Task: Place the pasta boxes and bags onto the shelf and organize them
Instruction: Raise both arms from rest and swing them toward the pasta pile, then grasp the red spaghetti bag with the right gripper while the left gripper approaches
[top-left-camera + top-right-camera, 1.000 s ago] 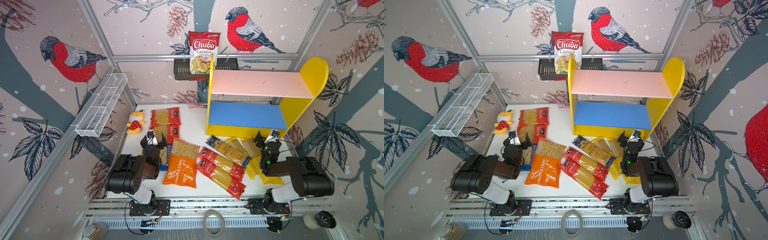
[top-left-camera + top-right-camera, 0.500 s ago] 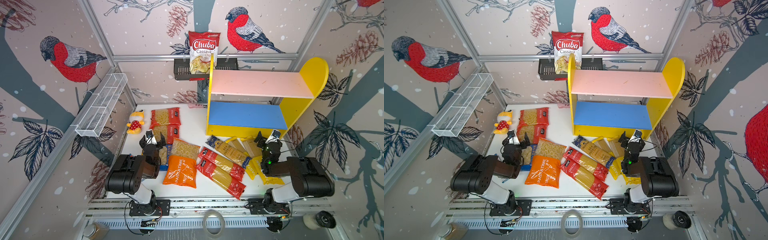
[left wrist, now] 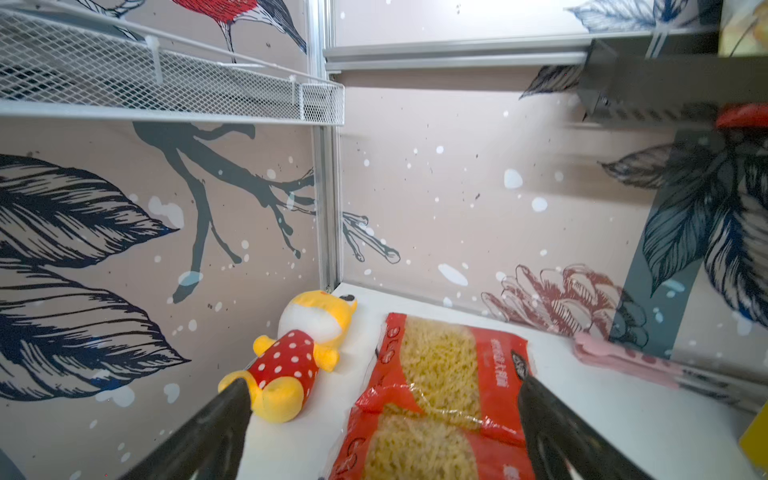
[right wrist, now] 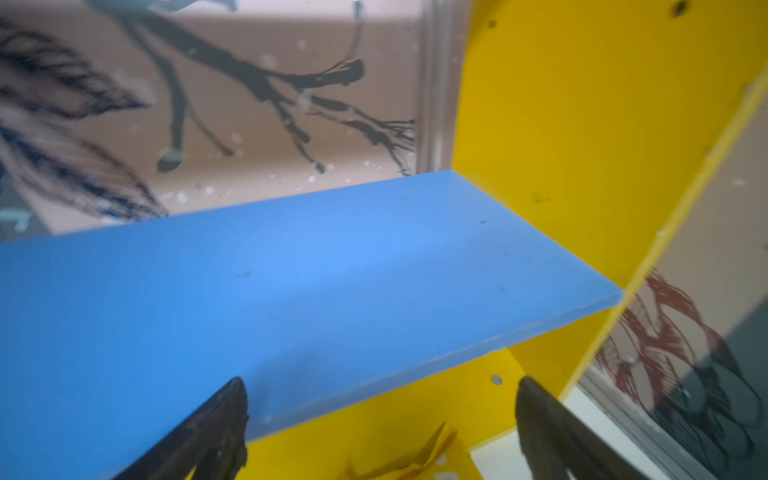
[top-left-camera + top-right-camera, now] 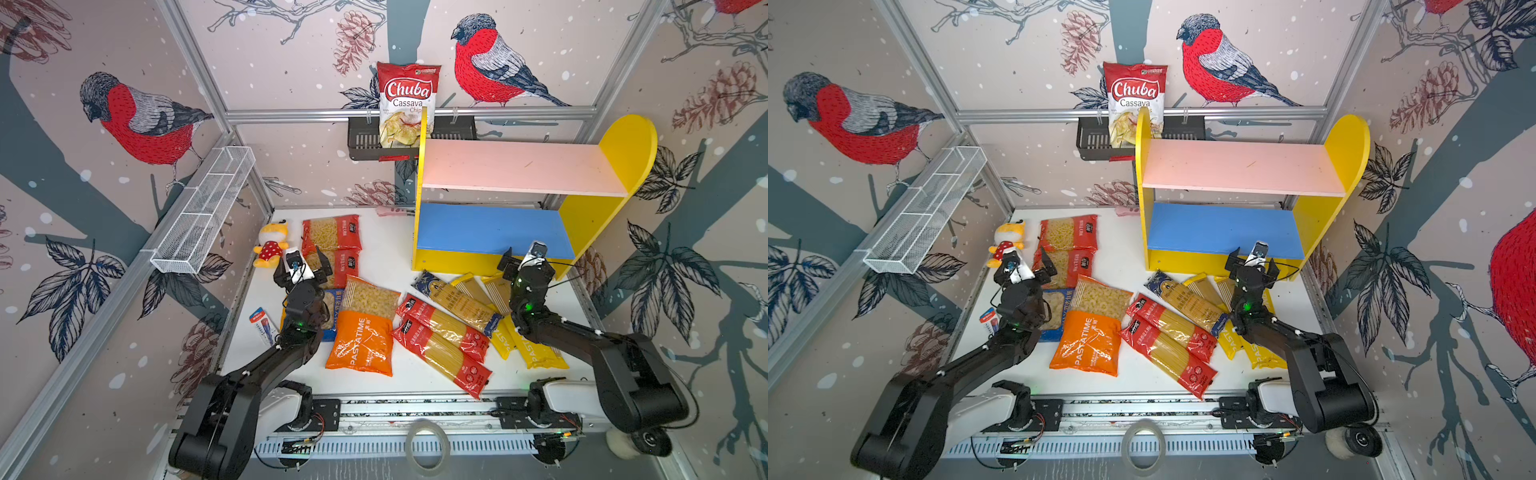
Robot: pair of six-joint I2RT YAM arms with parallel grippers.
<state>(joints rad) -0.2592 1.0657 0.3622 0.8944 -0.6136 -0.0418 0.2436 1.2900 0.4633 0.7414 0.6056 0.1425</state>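
Table (image 5: 386, 257), bird-print walls (image 5: 291, 54) | orange "PASTATIME" bag (image 5: 361, 340) and other pasta packs (image 5: 442, 332) lie before the shelf (image 5: 590, 224), none on it | "Chuba Cassava" chips bag (image 5: 407, 104) behind shelf | left end effector (image 3: 382, 384), right end effector (image 4: 380, 381): wide, empty | unchanged versus a second ago

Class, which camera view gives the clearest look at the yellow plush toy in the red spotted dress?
The left wrist view: the plush toy lies close and large beside a red macaroni bag. In both top views the plush toy is small and distant. The right wrist view shows the shelf, not the toy.
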